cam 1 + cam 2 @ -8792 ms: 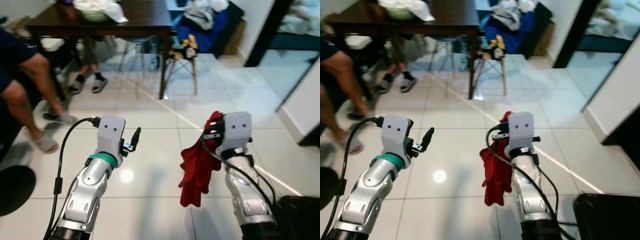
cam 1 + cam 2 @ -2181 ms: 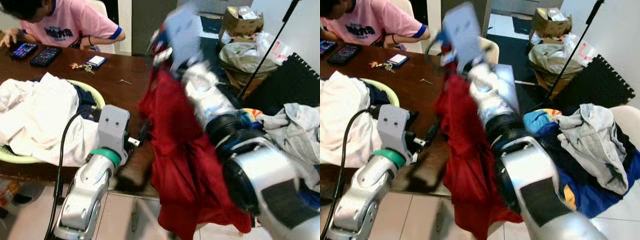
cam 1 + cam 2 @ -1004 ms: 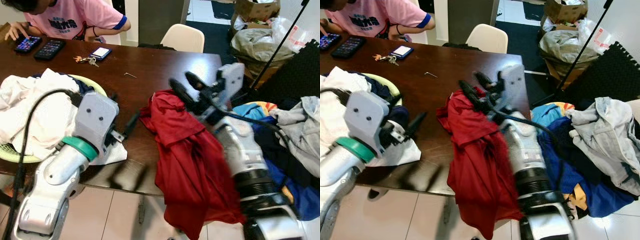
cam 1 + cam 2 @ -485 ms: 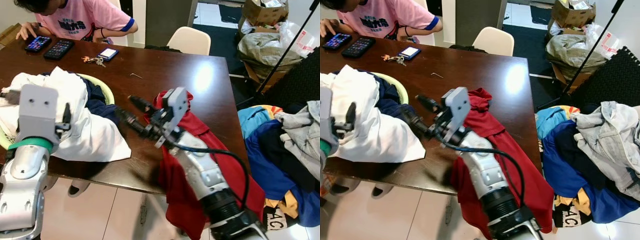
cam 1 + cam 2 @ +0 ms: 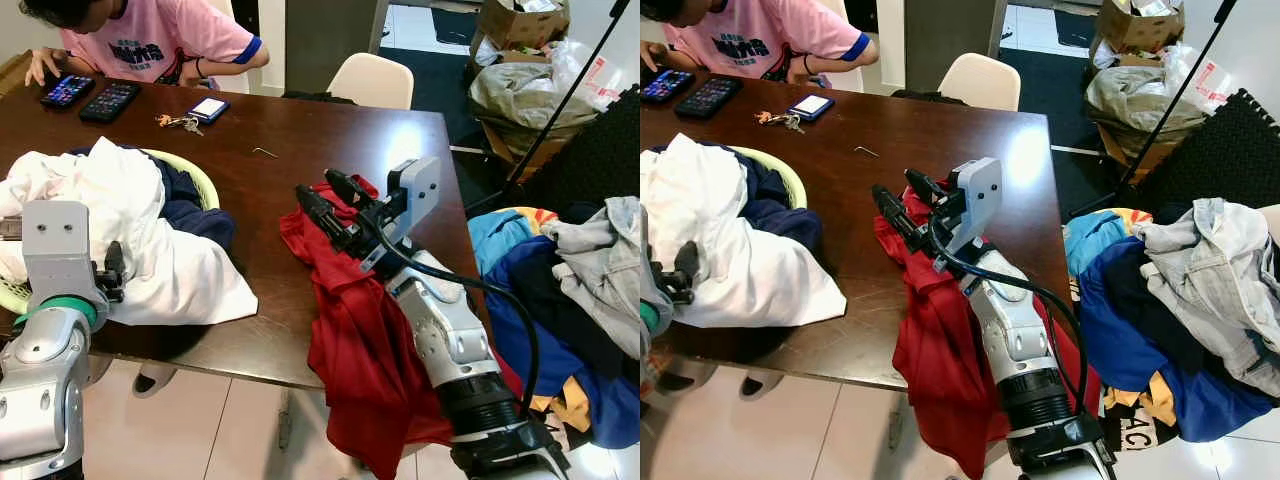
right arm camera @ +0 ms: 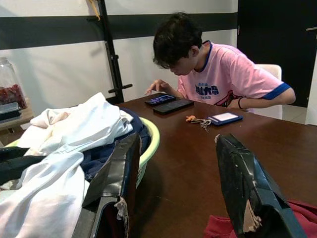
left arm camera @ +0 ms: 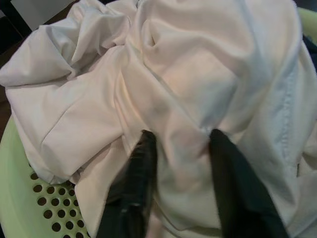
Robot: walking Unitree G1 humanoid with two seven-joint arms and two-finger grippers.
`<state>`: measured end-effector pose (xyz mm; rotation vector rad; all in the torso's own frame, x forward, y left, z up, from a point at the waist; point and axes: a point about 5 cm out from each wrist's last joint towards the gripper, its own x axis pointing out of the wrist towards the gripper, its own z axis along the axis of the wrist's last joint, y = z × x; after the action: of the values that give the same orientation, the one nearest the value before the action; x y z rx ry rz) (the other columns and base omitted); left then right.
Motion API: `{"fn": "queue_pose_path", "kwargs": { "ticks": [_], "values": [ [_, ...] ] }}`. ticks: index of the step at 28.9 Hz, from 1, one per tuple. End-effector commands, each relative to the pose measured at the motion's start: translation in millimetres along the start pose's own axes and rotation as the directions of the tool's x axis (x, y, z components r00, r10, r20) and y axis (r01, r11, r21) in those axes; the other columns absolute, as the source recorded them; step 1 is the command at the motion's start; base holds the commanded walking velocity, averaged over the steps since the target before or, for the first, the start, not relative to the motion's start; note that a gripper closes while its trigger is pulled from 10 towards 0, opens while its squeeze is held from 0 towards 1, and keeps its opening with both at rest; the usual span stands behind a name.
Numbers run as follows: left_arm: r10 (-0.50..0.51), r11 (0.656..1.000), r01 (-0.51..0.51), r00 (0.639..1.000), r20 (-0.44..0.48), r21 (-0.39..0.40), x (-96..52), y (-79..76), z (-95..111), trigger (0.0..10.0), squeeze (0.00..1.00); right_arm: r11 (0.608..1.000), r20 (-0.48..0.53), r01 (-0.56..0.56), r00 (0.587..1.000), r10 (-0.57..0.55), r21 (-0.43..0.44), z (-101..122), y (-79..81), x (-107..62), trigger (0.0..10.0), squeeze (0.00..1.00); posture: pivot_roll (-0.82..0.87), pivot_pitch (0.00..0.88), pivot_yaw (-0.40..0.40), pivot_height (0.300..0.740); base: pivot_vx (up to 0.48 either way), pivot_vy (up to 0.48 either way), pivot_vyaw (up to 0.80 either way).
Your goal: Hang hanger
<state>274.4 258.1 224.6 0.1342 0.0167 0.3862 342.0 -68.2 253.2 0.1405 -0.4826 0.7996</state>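
Dark wooden table (image 5: 300, 130) holds a red shirt (image 5: 345, 300) draped over its edge, right gripper (image 5: 330, 205) spread empty above it, left gripper (image 7: 181, 148) spread over white laundry (image 5: 120, 230); no hanger visible.

red garment (image 5: 365, 330), white cloth (image 5: 150, 240), green basket (image 5: 195, 175)

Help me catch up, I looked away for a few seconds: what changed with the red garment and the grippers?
The right gripper carried the red garment to the table, laid it over the edge and let go; it now hovers open above it. The left gripper moved over the white cloth in the green basket, open. The basket, phones and keys stayed put.
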Motion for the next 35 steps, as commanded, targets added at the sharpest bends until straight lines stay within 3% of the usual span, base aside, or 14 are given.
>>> {"fn": "queue_pose_path", "kwargs": {
  "ticks": [1, 17, 19, 21, 22, 24, 26, 27, 28, 29, 30, 32, 33, 35],
  "values": [
    [0.018, 1.000, -0.018, 1.000, -0.008, 0.010, -2.2, 0.5, -4, 0.0, 0.00, 1.000, -0.005, 0.008, 1.000, -0.008, 0.001, 0, -0.8, -2.4, 10.0, 0.00, 0.09, 0.163, 0.023, 0.740, 0.000, 0.000, 0.00],
    [0.175, 0.983, -0.183, 0.949, 0.263, 0.008, -5.9, 6.7, 39, 0.0, 0.00, 0.999, 0.001, 0.042, 0.999, -0.042, 0.000, 6, -5.4, -1.9, 10.0, 0.00, 0.09, 0.167, 0.023, 0.740, 0.000, 0.000, 0.00],
    [0.131, 0.984, -0.172, 0.870, 0.475, 0.044, -9.2, -4.1, 78, 0.0, 0.00, 0.998, 0.012, 0.057, 0.998, -0.057, -0.006, 9, -8.2, -1.4, 10.0, 0.00, 0.09, 0.166, 0.021, 0.740, 0.000, 0.000, 0.00],
    [-0.055, 0.991, -0.039, 0.755, 0.654, 0.129, -14.6, -31.1, 120, 0.0, 0.00, 0.997, 0.029, 0.074, 0.997, -0.074, -0.011, 14, -11.5, 0.0, 10.0, 0.00, 0.08, 0.164, 0.014, 0.740, 0.000, 0.000, 0.00],
    [-0.055, 0.991, -0.039, 0.755, 0.654, 0.129, -14.6, -31.1, 120, 0.0, 0.00, 0.997, 0.029, 0.074, 0.997, -0.074, -0.011, 14, -11.5, 0.0, 10.0, 0.00, 0.08, 0.164, 0.014, 0.740, 0.000, 0.000, 0.00],
    [-0.281, 0.960, 0.189, 0.655, 0.701, 0.209, -21.0, -59.8, 146, 0.0, 0.00, 0.997, 0.043, 0.077, 0.996, -0.077, -0.013, 18, -12.7, 1.4, 10.0, 0.00, 0.08, 0.161, 0.008, 0.740, 0.000, 0.000, 0.00],
    [-0.372, 0.926, 0.299, 0.607, 0.702, 0.232, -25.0, -70.7, 155, 0.0, 0.00, 0.997, 0.048, 0.076, 0.996, -0.075, -0.012, 20, -12.8, 1.9, 10.0, 0.00, 0.08, 0.161, 0.008, 0.740, 0.000, 0.000, 0.00],
    [-0.459, 0.876, 0.404, 0.524, 0.717, 0.265, -32.8, -81.1, 169, 10.0, 0.00, 0.998, 0.054, 0.068, 0.996, -0.067, -0.013, 22, -12.1, 2.8, 10.0, 0.00, 0.08, 0.155, 0.008, 0.740, 0.000, 0.000, 0.00],
    [-0.459, 0.876, 0.404, 0.524, 0.717, 0.265, -32.8, -81.1, 169, 10.0, 0.00, 0.998, 0.054, 0.068, 0.996, -0.067, -0.013, 22, -12.1, 2.8, 10.0, 0.00, 0.08, 0.155, 0.008, 0.740, 0.000, 0.000, 0.00],
    [-0.527, 0.822, 0.484, 0.444, 0.724, 0.301, -40.5, -88.7, 181, 10.0, 0.00, 0.998, 0.060, 0.062, 0.996, -0.061, -0.015, 23, -11.6, 3.4, 10.0, 0.00, 0.08, 0.154, 0.007, 0.740, 0.000, 0.000, 0.00],
    [-0.527, 0.822, 0.484, 0.444, 0.724, 0.301, -40.5, -88.7, 181, 10.0, 0.00, 0.998, 0.060, 0.062, 0.996, -0.061, -0.015, 23, -11.6, 3.4, 10.0, 0.00, 0.08, 0.154, 0.007, 0.740, 0.000, 0.000, 0.00],
    [-0.600, 0.736, 0.560, 0.279, 0.750, 0.380, -55.0, -97.1, 205, 10.0, 0.00, 0.998, 0.074, 0.059, 0.996, -0.058, -0.013, 27, -11.7, 4.0, 10.0, 0.00, 0.08, 0.146, 0.010, 0.740, 0.000, 0.000, 0.00],
    [-0.600, 0.736, 0.560, 0.279, 0.750, 0.380, -55.0, -97.1, 205, 10.0, 0.00, 0.998, 0.074, 0.059, 0.996, -0.058, -0.013, 27, -11.7, 4.0, 10.0, 0.00, 0.08, 0.146, 0.010, 0.740, 0.000, 0.000, 0.00],
    [-0.628, 0.681, 0.564, 0.119, 0.770, 0.468, -66.5, -102.7, 228, 10.0, 0.00, 0.998, 0.092, 0.065, 0.994, -0.065, 0.000, 30, -13.3, 3.8, 10.0, 0.00, 0.07, 0.140, 0.010, 0.740, 0.000, 0.000, 0.00]
  ]
}}
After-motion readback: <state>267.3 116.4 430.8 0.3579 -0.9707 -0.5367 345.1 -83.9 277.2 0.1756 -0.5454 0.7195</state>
